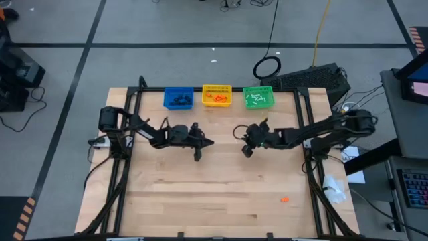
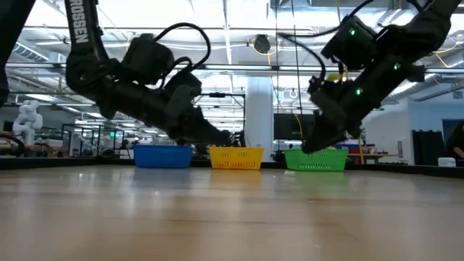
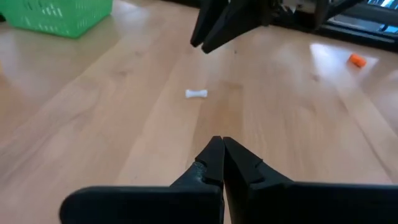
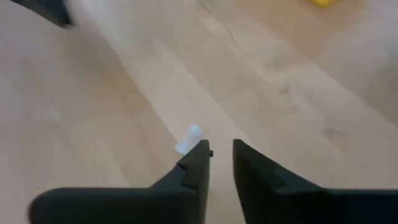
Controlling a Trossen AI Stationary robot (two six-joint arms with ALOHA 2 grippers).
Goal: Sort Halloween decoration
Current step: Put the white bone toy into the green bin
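- Right wrist view: white bone trinket [image 4: 188, 138] lies on the table [image 4: 280, 93] just ahead of my right end effector [image 4: 221, 149], fingers slightly apart.
- Left end effector [image 3: 222, 146] is together, farther off.

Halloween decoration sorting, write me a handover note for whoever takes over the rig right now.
Left gripper: shut, empty, above mid-table.
Right gripper: slightly open, empty, beside the small white plastic bone lying loose on the wooden table.
Done: black trinkets in the blue plastic bin, orange ones in the yellow bin, white ones in the green bin.
Left: the bone, plus a small orange trinket near the table's front right.
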